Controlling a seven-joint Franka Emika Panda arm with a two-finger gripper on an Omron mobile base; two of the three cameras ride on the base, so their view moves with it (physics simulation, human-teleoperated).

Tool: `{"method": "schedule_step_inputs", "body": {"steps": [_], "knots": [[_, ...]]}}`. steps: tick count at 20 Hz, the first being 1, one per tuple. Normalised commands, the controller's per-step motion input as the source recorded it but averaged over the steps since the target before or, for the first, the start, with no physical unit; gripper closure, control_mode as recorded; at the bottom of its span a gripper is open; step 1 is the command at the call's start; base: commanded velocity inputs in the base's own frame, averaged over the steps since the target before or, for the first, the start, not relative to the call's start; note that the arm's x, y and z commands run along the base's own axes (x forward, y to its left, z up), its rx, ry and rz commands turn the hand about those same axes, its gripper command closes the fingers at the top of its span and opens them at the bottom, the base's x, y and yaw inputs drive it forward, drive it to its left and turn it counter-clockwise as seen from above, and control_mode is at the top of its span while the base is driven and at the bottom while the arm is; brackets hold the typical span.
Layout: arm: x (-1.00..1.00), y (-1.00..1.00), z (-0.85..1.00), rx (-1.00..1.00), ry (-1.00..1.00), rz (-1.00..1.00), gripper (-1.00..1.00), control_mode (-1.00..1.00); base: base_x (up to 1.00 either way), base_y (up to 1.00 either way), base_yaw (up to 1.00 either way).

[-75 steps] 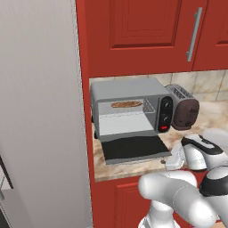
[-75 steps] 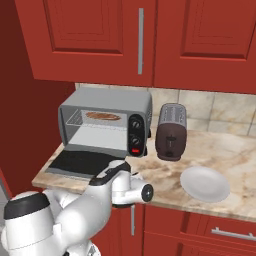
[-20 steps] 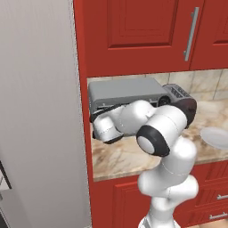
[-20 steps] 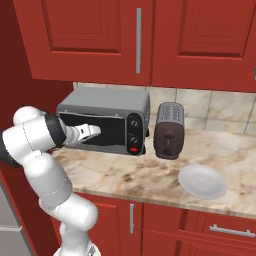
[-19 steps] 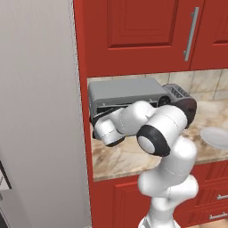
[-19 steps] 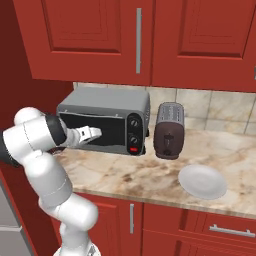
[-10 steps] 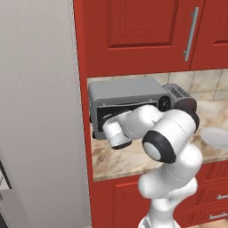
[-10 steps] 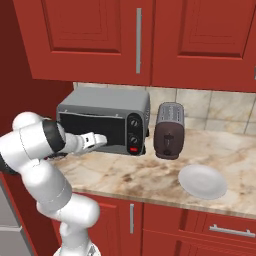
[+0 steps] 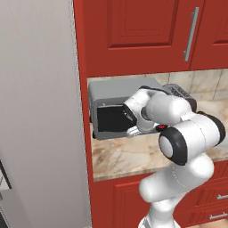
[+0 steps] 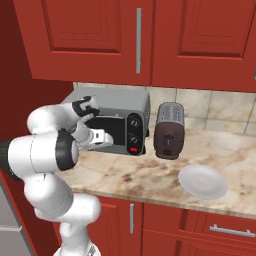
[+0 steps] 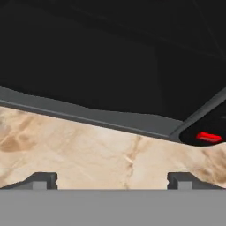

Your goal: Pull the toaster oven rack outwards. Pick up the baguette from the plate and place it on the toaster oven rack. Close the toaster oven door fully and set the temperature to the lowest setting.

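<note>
Tool (image 11: 112,178) spread wide and gripping nothing, tips well apart at the bottom of the hand view, hanging just in front of the toaster oven door (image 11: 88,66) and low over the marble bench (image 11: 110,154). Door standing upright and shut against the toaster oven (image 10: 112,120), dark glass covering the front, so rack and bread, if inside, hidden behind it; cannot tell from here. Judged as the door-closing step done, leaving only the temperature knob. Tool probably held open and close to the front because the next reach is sideways to the knobs (image 10: 133,131) on the right panel.

Right base view giving the plainest look at that panel: two round knobs above the red button (image 10: 133,149), the slot toaster (image 10: 169,130) beside the oven, and the white plate (image 10: 202,181) bare on the bench. Left base view blocked over that panel by the white arm, yet showing the closed glass (image 9: 111,118) squarely. Hand view adding the door's lower frame edge and a sliver of the red button (image 11: 208,137) at far right
</note>
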Motion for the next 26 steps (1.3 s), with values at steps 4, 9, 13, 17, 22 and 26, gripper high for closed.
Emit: {"method": "schedule_step_inputs", "body": {"steps": [4,9,13,17,22,26], "knots": [[-0.05,-0.02,1.0,0.4,0.21,-0.18,-1.0,-1.0,0.0,0.0,0.0],[-0.18,0.0,1.0,0.33,0.01,-0.21,-1.0,-1.0,0.0,0.0,0.0],[-0.14,0.0,1.0,0.22,0.02,-0.28,-1.0,-1.0,0.0,0.0,0.0],[-0.26,0.0,1.0,0.14,0.16,-0.36,-1.0,-1.0,0.0,0.0,0.0],[-0.05,-0.21,0.95,0.0,0.43,-0.42,-1.0,-1.0,0.0,0.0,0.0],[0.11,-0.25,0.83,-0.17,0.56,-0.37,-1.0,-1.0,0.0,0.0,0.0]]}}
